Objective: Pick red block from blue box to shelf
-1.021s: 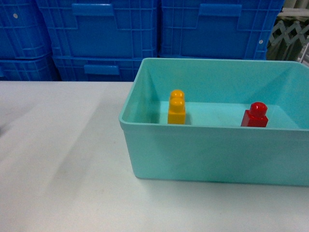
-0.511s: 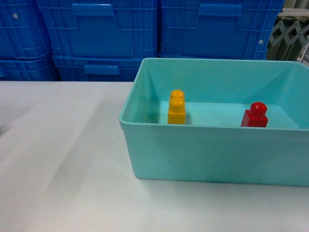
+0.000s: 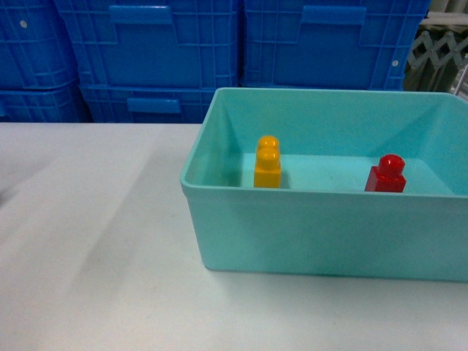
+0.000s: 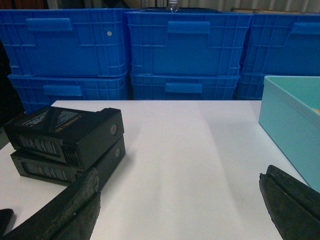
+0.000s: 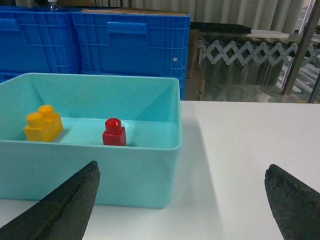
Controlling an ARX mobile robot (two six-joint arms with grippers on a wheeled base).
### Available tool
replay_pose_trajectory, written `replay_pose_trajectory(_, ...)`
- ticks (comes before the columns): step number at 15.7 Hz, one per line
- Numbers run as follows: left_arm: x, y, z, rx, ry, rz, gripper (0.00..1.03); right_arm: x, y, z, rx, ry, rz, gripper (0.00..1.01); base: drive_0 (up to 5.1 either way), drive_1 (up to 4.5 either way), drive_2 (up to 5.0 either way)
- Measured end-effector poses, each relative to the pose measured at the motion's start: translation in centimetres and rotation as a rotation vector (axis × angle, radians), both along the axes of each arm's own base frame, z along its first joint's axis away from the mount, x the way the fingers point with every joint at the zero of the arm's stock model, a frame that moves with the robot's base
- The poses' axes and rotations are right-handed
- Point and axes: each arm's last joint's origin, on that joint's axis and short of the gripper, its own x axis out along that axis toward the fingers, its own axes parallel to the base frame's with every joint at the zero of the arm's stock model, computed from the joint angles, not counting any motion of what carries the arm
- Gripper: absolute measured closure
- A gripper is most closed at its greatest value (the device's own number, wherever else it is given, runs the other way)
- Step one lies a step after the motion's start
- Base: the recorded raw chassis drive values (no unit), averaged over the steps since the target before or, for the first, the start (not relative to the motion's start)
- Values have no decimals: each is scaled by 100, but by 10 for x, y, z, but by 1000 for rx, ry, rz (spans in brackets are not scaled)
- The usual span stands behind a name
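Glossy red plastic marks the block point(image 3: 387, 175): we see a small brick with a square base and one round stud on top, standing upright on the floor of the box point(image 3: 307, 230), toward its right wall in our head view and apart from all walls. The box is a light turquoise, smooth-walled bin with a rolled rim, resting on the white table point(image 3: 88, 241) with its far wall near the table's back edge. We count one red block and one orange-yellow brick point(image 3: 268, 163) with two studs, also upright, standing well apart from the block toward the left wall. Behind the table we count at least four dark blue ribbed crates point(image 3: 161, 51), stacked. Two black battery packs point(image 4: 67, 142) lie stacked near the table's left edge in the left wrist view. Our left gripper point(image 4: 180, 212) and right gripper point(image 5: 182, 200) both have their fingers spread wide with nothing between them; the right one faces the box's near wall.
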Motion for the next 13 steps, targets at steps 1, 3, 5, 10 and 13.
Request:
replay_pose_trajectory(1, 0, 0, 0, 0, 0, 0, 5, 0, 0, 0, 0, 0, 0, 3, 0, 0, 0)
replay_pose_trajectory(3, 0, 0, 0, 0, 0, 0, 5, 0, 0, 0, 0, 0, 0, 3, 0, 0, 0)
replay_pose_trajectory(5, 0, 0, 0, 0, 0, 0, 5, 0, 0, 0, 0, 0, 0, 3, 0, 0, 0)
replay_pose_trajectory(10, 0, 0, 0, 0, 0, 0, 5, 0, 0, 0, 0, 0, 0, 3, 0, 0, 0)
replay_pose_trajectory(13, 0, 0, 0, 0, 0, 0, 5, 0, 0, 0, 0, 0, 0, 3, 0, 0, 0)
